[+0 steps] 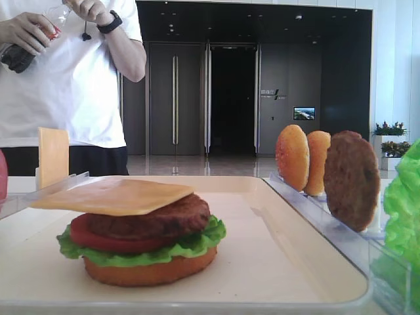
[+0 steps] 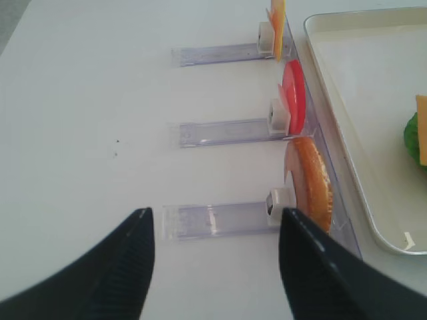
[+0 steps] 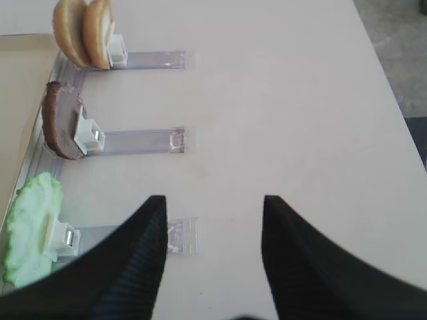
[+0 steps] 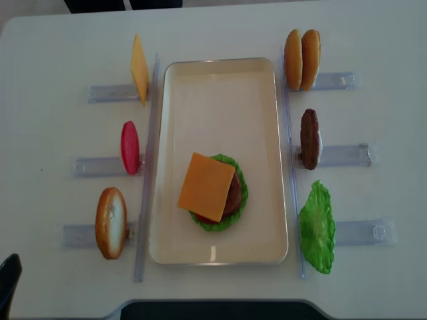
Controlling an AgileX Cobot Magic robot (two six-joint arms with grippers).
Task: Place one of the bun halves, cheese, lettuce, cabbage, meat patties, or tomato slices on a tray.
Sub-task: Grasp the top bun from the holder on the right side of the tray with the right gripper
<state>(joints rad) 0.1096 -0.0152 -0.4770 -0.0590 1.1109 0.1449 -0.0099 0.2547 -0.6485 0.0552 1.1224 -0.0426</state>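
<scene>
Tray (image 4: 260,133): cream-white, rectangular, rounded corners, low rim.
Stack on tray: smooth square cheese (image 4: 206,186) topmost, over grainy patty (image 1: 172,218), red tomato slice (image 1: 98,237), ruffled lettuce (image 1: 197,245), flat bottom bun (image 1: 149,270).
Clear racks (image 4: 331,157): upright spare ingredients, either side.
Left gripper (image 2: 215,230): ribbed black jaws spread wide, empty.
Right gripper (image 3: 215,217): jaws apart, empty.

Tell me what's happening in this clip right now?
A burger is being built on the cream tray. The stack so far: bottom bun, lettuce, tomato, patty, with a cheese slice on top. Neither arm holds anything: the left gripper and right gripper both hang open over bare table beside the racks. Spare pieces stand upright in the clear racks, including a bun half on the left and a meat patty on the right. A person stands behind the table.
</scene>
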